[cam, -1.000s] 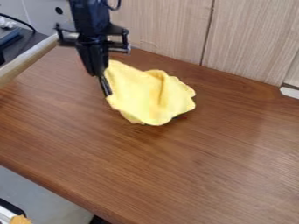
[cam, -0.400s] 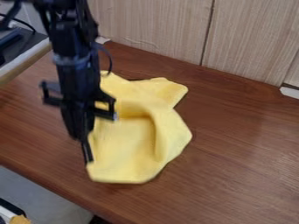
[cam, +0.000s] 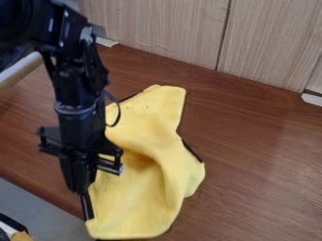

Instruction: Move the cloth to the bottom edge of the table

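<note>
The black gripper [cam: 88, 217] hangs at the lower left, over the table's front edge, shut on the lower-left corner of the cloth. From there the yellow cloth [cam: 135, 197] stretches up and to the right across the wooden table [cam: 252, 155], with a raised fold down its middle. Its lower end lies near the bottom of the view, by the front edge. Part of the cloth's left side is hidden behind the arm. Thin dark strips show along its upper-left and right borders.
A pale wood-grain panel [cam: 170, 28] stands along the back of the table. At the left is a light rail [cam: 22, 70]. Grey floor [cam: 37, 202] lies below the front edge, with a white and black object [cam: 9, 228] in the corner.
The gripper has come down the view toward the front edge, drawing the cloth with it. The cloth has gone from a bunched heap near the back to a longer, spread shape.
</note>
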`<move>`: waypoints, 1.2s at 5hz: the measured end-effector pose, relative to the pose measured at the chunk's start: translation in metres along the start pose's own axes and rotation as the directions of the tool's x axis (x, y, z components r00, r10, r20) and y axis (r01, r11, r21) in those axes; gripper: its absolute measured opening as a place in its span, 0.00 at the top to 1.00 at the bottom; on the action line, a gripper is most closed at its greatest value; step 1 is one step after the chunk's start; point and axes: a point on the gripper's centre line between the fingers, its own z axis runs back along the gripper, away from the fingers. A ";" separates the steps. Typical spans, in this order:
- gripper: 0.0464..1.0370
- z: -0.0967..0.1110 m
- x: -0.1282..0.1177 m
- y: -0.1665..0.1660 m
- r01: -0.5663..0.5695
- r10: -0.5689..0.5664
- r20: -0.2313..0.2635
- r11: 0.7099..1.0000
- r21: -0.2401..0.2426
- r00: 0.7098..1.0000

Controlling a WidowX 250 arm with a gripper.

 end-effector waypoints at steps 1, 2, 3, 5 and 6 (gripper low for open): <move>0.82 -0.003 -0.001 0.004 -0.020 0.021 -0.022 0.999 0.028 1.000; 0.56 0.001 0.003 0.003 -0.003 0.004 -0.020 0.999 0.050 1.000; 0.25 0.007 0.006 0.000 0.035 -0.033 -0.025 0.995 0.089 0.999; 0.03 0.032 0.014 -0.003 0.111 -0.117 0.037 0.984 0.141 0.992; 0.04 0.050 0.021 -0.003 0.153 -0.168 0.092 0.976 0.153 0.981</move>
